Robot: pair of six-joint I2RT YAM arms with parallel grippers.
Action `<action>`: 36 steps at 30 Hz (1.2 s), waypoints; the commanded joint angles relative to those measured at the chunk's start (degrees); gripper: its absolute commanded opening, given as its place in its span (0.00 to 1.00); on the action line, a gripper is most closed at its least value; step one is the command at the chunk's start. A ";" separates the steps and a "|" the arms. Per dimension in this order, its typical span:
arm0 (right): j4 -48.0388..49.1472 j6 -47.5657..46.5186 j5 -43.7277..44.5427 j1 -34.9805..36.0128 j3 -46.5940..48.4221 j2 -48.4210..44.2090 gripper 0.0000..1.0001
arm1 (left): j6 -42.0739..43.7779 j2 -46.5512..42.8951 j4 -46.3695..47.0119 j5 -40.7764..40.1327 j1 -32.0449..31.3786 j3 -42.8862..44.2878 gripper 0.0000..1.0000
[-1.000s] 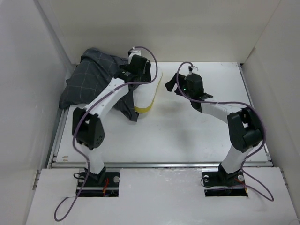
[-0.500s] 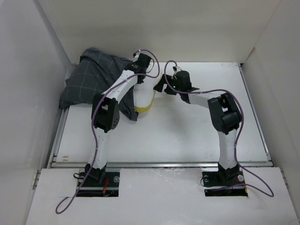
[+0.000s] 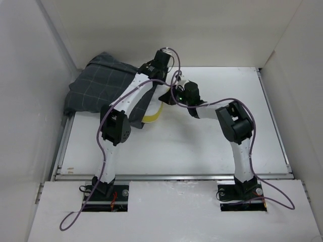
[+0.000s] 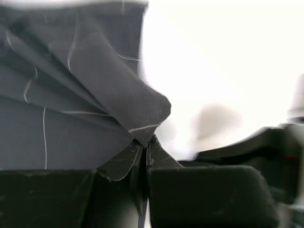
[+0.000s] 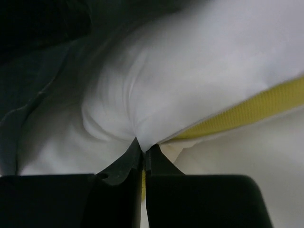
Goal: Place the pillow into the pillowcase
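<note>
**A:** What is different now, compared with one second before?

**B:** At that time the left gripper point(image 4: 145, 149) and the right gripper point(image 5: 143, 153) were both spread wide. Now the left one is pressed together on a fold of the pillowcase point(image 4: 66, 123). The right one is pinching the pillow point(image 5: 204, 66), just beside its yellow edge band point(image 5: 247, 111).

**A:** Have the arms moved too?

**B:** Yes. The right arm point(image 3: 234, 123) has come across from the middle of the table point(image 3: 212, 146) to the right side of the pillow. The left arm point(image 3: 128, 98) has reached further, to the far edge of the case.

**A:** And where does the pillow lie?

**B:** In the far left part of the table, touching the pillowcase. Its near end with the yellow band sticks out. The rest is hidden by the dark cloth and the left arm, so I cannot tell how much is really inside.

**A:** What does this mean for the task?

**B:** I think both grips are now made. One gripper can hold or pull the case, and the other can push the pillow in. The insertion does not look finished yet.
</note>
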 commanded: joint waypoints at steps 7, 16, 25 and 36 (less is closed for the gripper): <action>34.51 -0.28 4.26 1.91 -24.21 -24.31 0.00 | 4.84 -13.46 3.28 20.38 -20.83 9.22 0.00; 28.29 1.38 22.99 1.92 -26.07 -21.35 0.00 | -4.63 -20.04 2.84 24.26 -29.36 2.04 0.00; 21.63 5.70 23.36 -0.72 -32.91 -21.58 0.58 | -9.66 -27.69 8.47 16.97 -30.42 -15.10 0.18; -18.41 2.09 30.38 -3.88 -39.86 -37.57 0.93 | -22.74 -43.68 8.82 -2.36 -28.23 -40.75 1.00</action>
